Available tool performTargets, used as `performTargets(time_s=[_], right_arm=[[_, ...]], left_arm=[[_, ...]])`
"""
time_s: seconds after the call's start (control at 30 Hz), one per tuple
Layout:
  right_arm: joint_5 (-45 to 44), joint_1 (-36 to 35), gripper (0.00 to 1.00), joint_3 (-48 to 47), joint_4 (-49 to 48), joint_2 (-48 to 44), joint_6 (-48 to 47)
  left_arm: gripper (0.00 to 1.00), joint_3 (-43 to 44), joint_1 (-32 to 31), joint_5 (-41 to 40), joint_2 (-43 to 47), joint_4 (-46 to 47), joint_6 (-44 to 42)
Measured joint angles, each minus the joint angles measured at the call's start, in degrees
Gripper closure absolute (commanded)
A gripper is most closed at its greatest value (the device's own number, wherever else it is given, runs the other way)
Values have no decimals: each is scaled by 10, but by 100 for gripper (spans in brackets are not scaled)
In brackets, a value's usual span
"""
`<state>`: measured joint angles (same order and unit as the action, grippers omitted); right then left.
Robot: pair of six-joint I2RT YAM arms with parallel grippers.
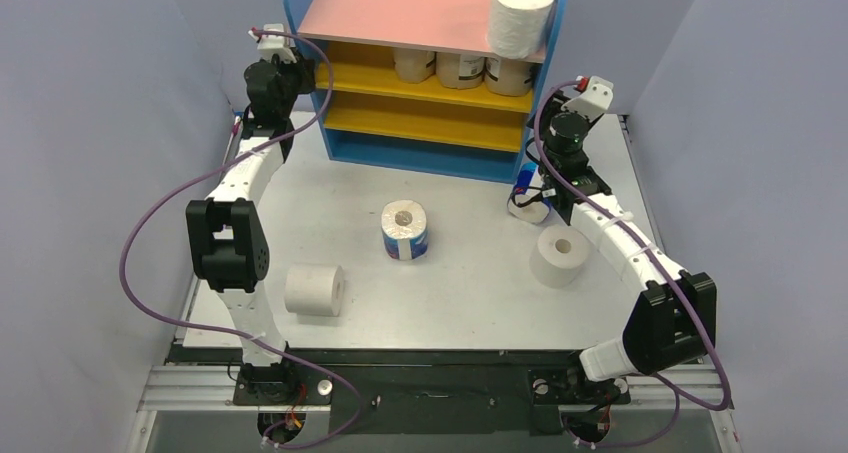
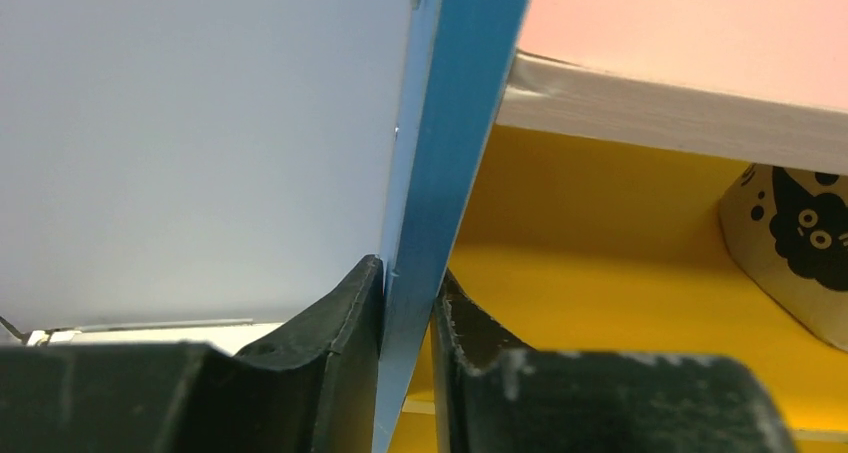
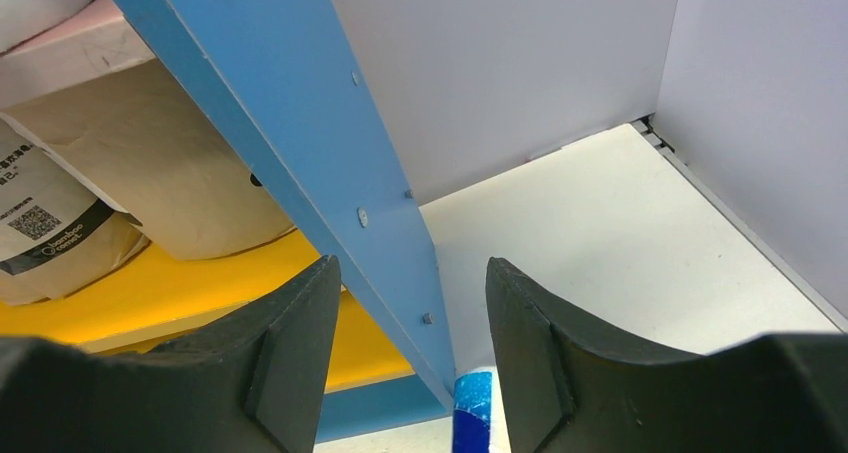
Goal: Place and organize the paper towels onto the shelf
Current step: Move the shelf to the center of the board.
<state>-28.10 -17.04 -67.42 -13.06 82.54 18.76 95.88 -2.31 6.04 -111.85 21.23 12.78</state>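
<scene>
The left hand (image 2: 408, 275) is closed flat on the left side panel (image 2: 452, 123) of the shelf (image 1: 400, 18). One finger (image 2: 335, 323) sits on the panel's outer face and the other on its inner face, just below the pink top board (image 2: 680, 33). The right hand (image 3: 412, 265) is part open and holds nothing. The near edge of the right side panel (image 3: 270, 103) runs through the gap between its fingers, and I cannot tell whether either finger touches it. With a hand at each side of the shelf, the step in hand looks like steadying or squaring the shelf, not picking up a roll.

Below the right hand, a blue-and-white roll (image 1: 524, 185) lies on the bench (image 1: 470, 303) at the foot of the right side panel. It seems to be on its side with its core running near to far, and the arm partly hides it. The right arm is the nearer one to it, and also to the upright white roll (image 1: 560, 256) just near of it. A second blue-and-white roll (image 1: 405, 231) stands upright mid-bench. A white roll on its side (image 1: 315, 290), axis roughly left to right, lies near left, closer to the left arm.

Three tan rolls (image 1: 460, 70) already sit on the upper yellow board, and one white roll (image 1: 520, 15) stands on the right end of the pink top board.
</scene>
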Motion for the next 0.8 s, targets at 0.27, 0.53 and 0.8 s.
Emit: performTargets(time_s=[0.27, 0.53, 0.8], right_arm=[[18, 13, 35, 14, -4, -5, 3], [71, 45, 40, 80, -52, -6, 16], [107, 47, 44, 82, -55, -1, -21]], left_arm=[[100, -21, 0, 3, 1, 36, -14], [100, -71, -1, -1, 29, 73, -4], [100, -105, -6, -14, 57, 73, -5]])
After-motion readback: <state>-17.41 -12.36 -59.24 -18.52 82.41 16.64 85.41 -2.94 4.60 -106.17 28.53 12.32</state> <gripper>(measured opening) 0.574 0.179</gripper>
